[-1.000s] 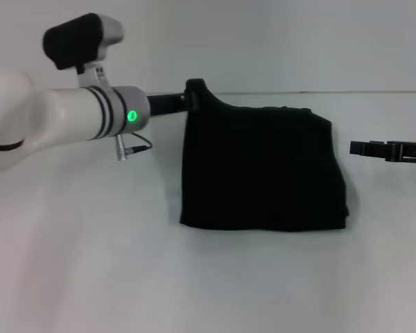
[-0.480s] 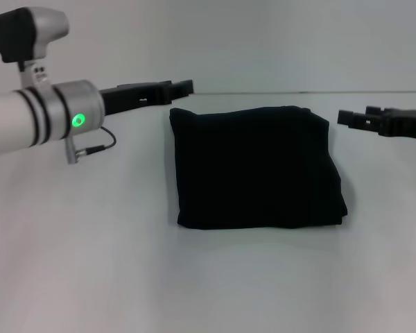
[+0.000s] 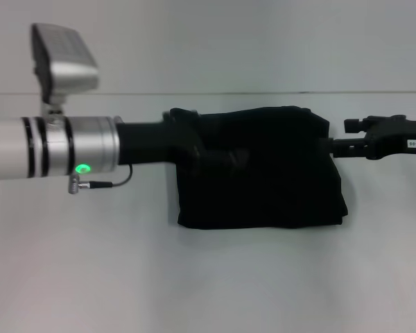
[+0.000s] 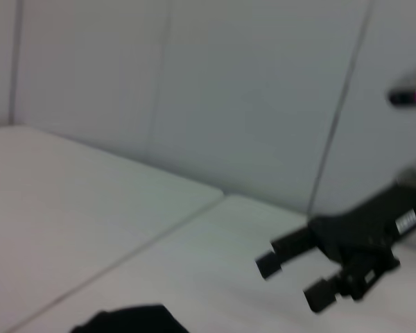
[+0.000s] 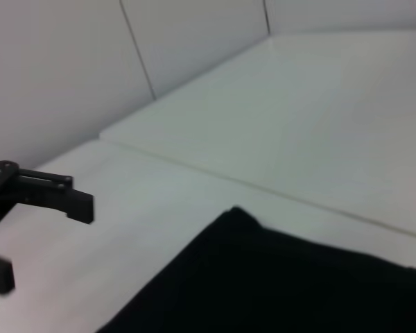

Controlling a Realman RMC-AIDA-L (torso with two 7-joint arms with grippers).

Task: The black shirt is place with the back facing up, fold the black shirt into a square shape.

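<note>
White matte table (image 3: 194, 277), more of it beyond a seam across the frame's top. Black shirt (image 3: 263, 180) folded square, frame centre. My left gripper (image 3: 222, 154) over its upper-left part; grip unreadable. My right gripper (image 4: 301, 274) at right edge, fingers parted, empty.

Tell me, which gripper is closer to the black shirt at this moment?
The left. The left gripper reaches in over the black shirt, above its folded top. The right gripper is at the shirt's right edge, only just meeting it.
</note>
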